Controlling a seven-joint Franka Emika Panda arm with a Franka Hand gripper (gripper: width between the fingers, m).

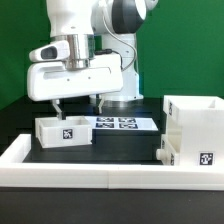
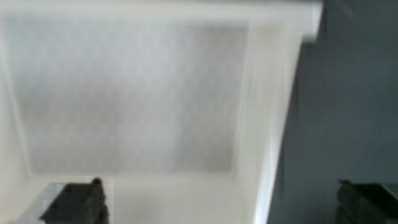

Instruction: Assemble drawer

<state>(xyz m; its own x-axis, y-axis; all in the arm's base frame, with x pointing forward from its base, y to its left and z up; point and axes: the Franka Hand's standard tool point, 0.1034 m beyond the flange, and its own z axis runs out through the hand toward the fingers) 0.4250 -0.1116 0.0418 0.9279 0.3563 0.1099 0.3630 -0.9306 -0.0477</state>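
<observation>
A small white tray with a square tag on its front sits on the black table at the exterior view's left. My gripper hangs open just above it. In the wrist view the tray fills most of the picture, blurred. My gripper straddles one of its side walls. One dark fingertip is over the tray's inside and the other is over the dark table. The tall white housing with a tag stands at the exterior view's right. A white drawer with a round knob sits in its lower opening.
The marker board lies flat behind the tray, near the arm's base. A long low white border wall runs along the front and up the exterior view's left. Green backdrop behind.
</observation>
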